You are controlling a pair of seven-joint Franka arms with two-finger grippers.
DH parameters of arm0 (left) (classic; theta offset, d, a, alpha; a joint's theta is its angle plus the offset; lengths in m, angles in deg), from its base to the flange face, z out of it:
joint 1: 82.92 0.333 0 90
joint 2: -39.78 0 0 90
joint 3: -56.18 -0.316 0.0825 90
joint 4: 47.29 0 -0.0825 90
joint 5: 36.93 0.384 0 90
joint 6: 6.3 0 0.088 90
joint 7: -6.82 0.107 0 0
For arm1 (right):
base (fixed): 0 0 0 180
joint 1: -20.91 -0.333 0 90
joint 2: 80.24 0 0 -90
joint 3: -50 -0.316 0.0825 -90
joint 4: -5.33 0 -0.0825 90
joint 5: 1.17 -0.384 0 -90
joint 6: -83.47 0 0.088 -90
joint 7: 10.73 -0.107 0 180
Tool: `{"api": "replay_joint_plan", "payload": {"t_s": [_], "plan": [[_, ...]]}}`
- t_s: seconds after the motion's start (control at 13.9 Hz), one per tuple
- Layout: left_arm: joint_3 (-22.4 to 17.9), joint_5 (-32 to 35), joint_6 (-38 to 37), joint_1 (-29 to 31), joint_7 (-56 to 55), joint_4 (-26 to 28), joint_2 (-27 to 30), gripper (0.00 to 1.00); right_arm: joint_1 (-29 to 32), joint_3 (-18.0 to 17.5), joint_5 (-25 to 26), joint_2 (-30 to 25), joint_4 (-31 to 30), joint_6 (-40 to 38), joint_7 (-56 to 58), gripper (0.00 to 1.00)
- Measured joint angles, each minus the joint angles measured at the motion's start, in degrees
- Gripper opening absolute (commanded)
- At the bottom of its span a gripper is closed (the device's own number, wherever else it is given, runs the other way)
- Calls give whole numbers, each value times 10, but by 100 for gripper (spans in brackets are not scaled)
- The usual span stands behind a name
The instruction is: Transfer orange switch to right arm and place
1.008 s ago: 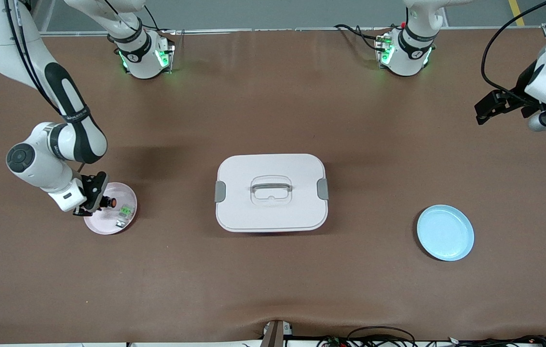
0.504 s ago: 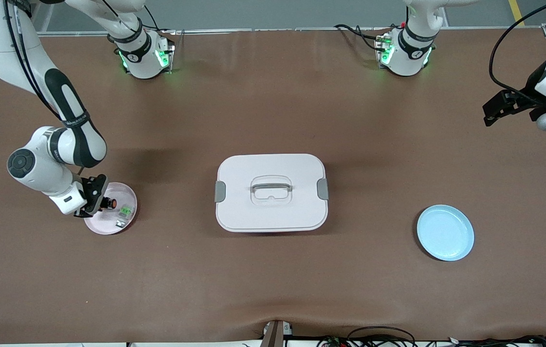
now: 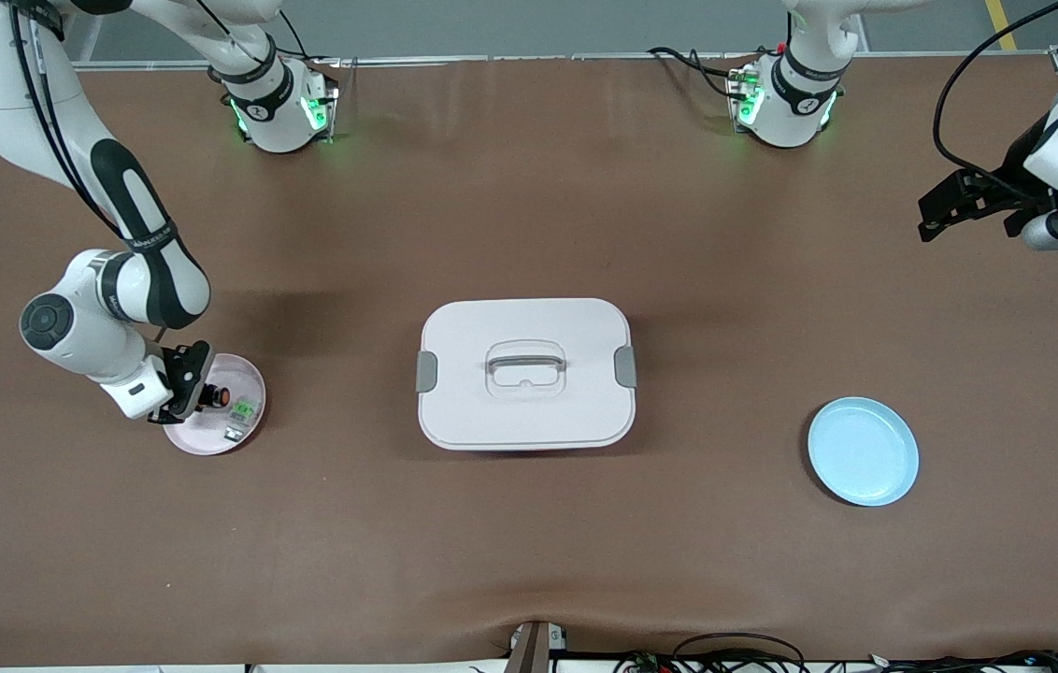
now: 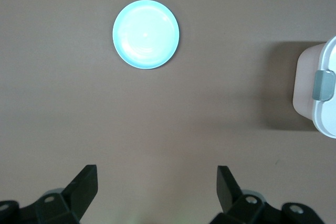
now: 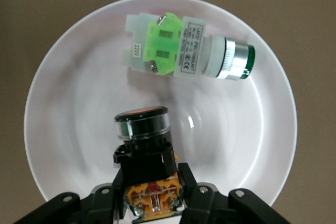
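Covering the table, brown mat [image 3: 529, 561] | right gripper [image 5: 152, 195] clamps orange switch [image 5: 144, 150] in pink plate [image 5: 63, 129] | left gripper [image 4: 157, 190] spread wide, empty, waiting.

The small black cylindrical push-button switch with an orange cap and orange base [image 5: 146, 163] [image 3: 215, 395] lies on its side in a shallow pale pink round plate [image 5: 68, 108] [image 3: 202, 439], at about 9 o'clock from the lidded box on the worktop, toward the right arm's end. Its dark, clear-rimmed cap points to 12 o'clock in the right wrist view, toward a green-and-silver part sharing the plate. The white jointed right arm with black joint bands [image 3: 118, 271] reaches down here; its black gripper [image 5: 149, 195] [image 3: 188, 388] has fingers [image 5: 194, 195] closed against the switch's orange base.
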Motion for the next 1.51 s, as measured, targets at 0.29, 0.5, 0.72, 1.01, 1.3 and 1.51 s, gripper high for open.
{"api": "replay_joint_plan", "payload": {"t_s": [0.29,0.5,0.72,1.01,1.3,1.51], "plan": [[0,0,-8,0,0,-4,1,100,1,0,-10,7,8,-2,-14,100],[-2,0,-21,1,0,-12,3,100,1,0,-11,15,15,-2,-17,100],[-4,0,-30,2,0,-20,4,100,1,-1,-11,16,17,-2,-18,100],[-4,0,-35,2,0,-20,4,100,1,-2,-11,16,57,-76,-22,100],[-4,0,-37,2,0,-21,5,100,1,-2,-11,13,119,-174,-39,100],[-4,0,-53,2,0,-25,5,100,1,-2,-11,0,136,-203,-100,100]]}}
